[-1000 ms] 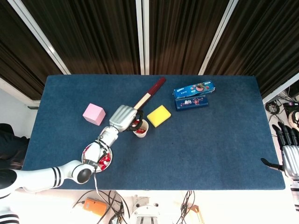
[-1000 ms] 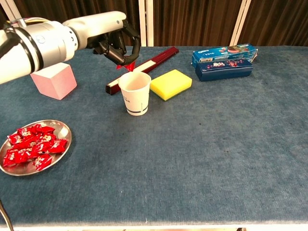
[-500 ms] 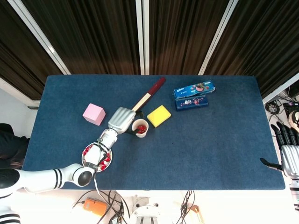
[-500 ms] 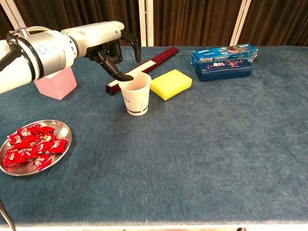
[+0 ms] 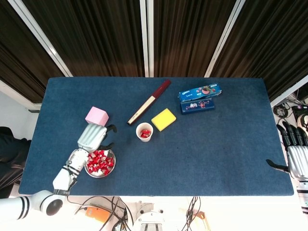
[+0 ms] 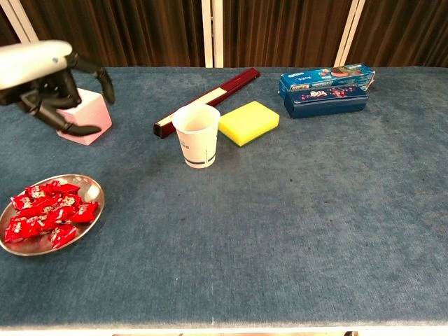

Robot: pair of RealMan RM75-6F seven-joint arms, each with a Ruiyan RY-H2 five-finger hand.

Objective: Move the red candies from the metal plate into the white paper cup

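Observation:
The metal plate lies near the table's front left and holds several red candies. The white paper cup stands upright mid-table with red candies inside. My left hand hovers open and empty above the table between the plate and the pink cube, its fingers spread and curved. My right hand hangs open beyond the table's right edge, holding nothing.
A pink cube sits behind the left hand. A dark red stick, a yellow sponge and blue cookie boxes lie behind and right of the cup.
My left hand let a red candy drop into the cup, then drew back to the left and now hovers empty near the plate. The right hand stayed put.

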